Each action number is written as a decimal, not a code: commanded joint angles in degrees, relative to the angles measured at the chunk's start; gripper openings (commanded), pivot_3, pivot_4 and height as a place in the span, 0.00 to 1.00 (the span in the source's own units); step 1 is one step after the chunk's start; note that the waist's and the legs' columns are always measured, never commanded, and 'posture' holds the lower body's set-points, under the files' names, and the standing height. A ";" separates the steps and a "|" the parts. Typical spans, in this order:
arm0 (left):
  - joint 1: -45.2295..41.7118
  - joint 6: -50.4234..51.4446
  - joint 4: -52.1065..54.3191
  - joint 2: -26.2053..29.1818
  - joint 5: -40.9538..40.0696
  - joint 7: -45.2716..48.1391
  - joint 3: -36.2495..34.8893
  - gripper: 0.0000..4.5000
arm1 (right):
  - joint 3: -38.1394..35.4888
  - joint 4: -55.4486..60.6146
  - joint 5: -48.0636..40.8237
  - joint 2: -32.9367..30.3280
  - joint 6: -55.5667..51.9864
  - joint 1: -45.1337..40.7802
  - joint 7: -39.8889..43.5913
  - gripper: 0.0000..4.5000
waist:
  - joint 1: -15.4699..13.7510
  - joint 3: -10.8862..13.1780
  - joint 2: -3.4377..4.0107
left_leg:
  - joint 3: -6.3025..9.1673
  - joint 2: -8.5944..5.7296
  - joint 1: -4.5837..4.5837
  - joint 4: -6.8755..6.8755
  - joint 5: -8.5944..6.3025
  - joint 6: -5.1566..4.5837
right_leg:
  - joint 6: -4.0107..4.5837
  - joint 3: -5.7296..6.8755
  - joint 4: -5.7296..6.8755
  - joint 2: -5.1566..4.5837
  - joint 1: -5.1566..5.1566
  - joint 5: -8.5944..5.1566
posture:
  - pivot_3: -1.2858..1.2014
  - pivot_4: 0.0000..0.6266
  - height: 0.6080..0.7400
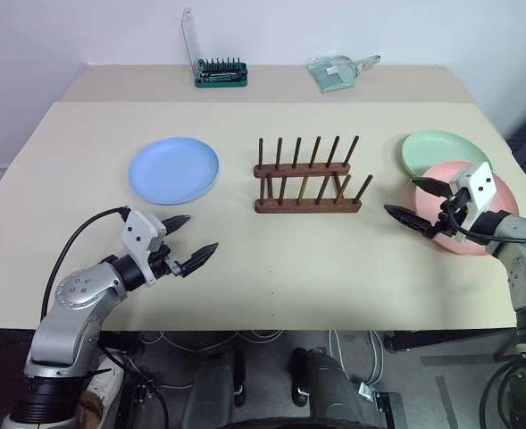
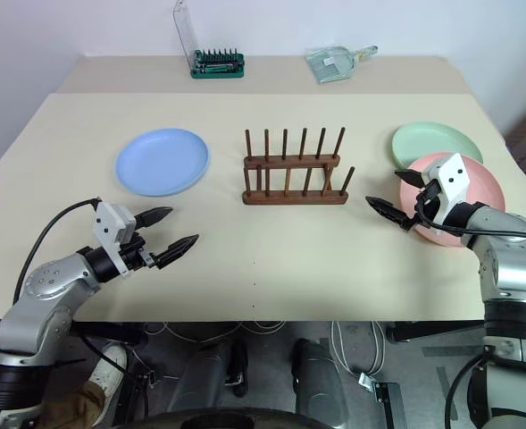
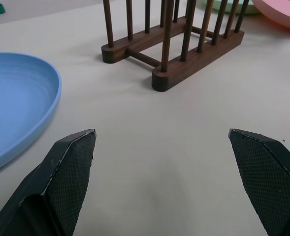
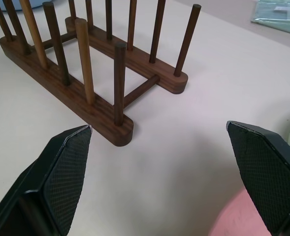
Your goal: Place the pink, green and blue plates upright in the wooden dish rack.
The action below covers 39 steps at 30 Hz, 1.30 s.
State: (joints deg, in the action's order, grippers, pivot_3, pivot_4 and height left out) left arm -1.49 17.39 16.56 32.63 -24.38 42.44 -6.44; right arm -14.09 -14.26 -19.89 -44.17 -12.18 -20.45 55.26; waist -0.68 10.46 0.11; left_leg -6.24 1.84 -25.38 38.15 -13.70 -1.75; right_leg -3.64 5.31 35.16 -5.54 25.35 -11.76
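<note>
Beige table (image 1: 245,277): plates (image 1: 173,169), rack (image 1: 307,175)
</note>
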 commanded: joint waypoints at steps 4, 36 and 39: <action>-0.79 -1.23 0.41 -0.01 0.63 -0.53 -0.78 0.99 | -0.78 2.44 -0.36 -0.19 -0.26 -0.10 -1.20 1.00 | -0.03 0.00 0.00 | 0.00 0.00 0.00 0.00 0.00 0.00 | 0.00 0.00 0.00 0.00 0.00 0.00 | 0.52 0.24 1.00; -23.10 -6.09 -27.83 -0.79 6.64 14.78 10.65 0.99 | -1.23 17.94 -4.14 4.22 -5.59 8.84 -5.80 1.00 | -0.10 -0.01 -0.02 | 0.02 0.00 0.01 0.09 0.03 -0.01 | -0.01 0.04 0.08 0.06 -0.05 0.00 | 0.52 0.24 1.00; -31.48 -10.47 -40.18 -1.97 9.63 20.08 13.39 0.99 | -2.15 19.87 -4.65 4.81 -5.52 10.77 -6.54 1.00 | -0.08 -0.01 -0.02 | 0.01 -0.01 0.00 0.09 0.04 -0.02 | -0.05 0.04 0.09 0.07 -0.05 0.03 | 0.52 0.24 1.00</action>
State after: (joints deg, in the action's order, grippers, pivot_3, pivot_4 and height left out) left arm -30.99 10.01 -19.59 30.95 -16.41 59.77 5.93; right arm -14.45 2.61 -23.17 -39.39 -18.33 -10.11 49.20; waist -0.76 10.45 0.08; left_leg -6.26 1.83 -25.38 38.23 -13.66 -1.78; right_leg -3.76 5.35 35.23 -5.47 25.30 -11.70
